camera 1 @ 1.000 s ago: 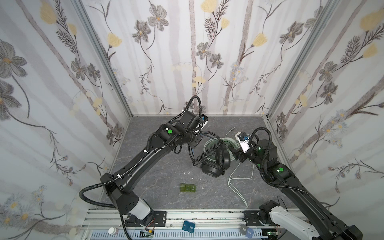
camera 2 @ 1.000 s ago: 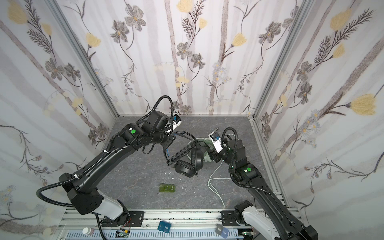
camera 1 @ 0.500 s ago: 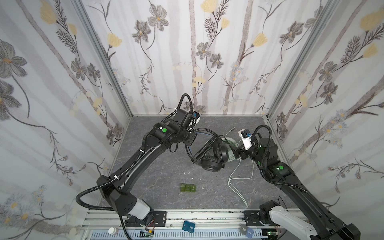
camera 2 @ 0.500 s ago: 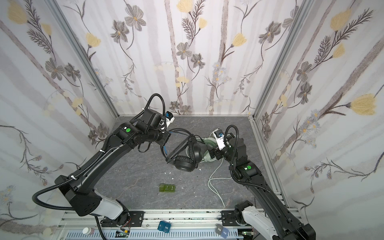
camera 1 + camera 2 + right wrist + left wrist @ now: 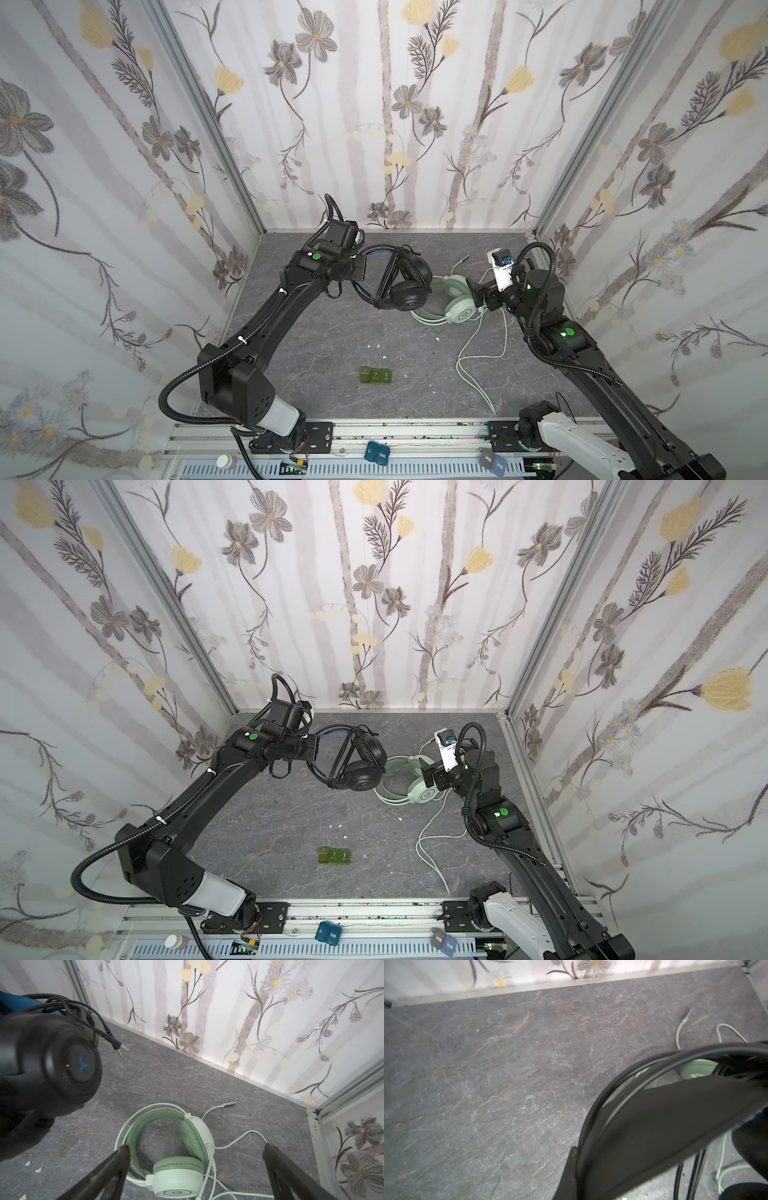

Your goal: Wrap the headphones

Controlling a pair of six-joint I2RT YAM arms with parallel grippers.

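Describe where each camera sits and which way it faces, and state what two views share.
Top views: high at the front, looking down at the table; left arm and right arm show, left gripper holding black headphones, right gripper open over green headphones.
Left wrist: on the left arm, facing the back wall across the table; one finger and the held black headband show.
Right wrist: on the right arm, looking across the table at the back wall and right corner; both open fingers show.
Shared: both wrist views catch the green headphones and their plug.
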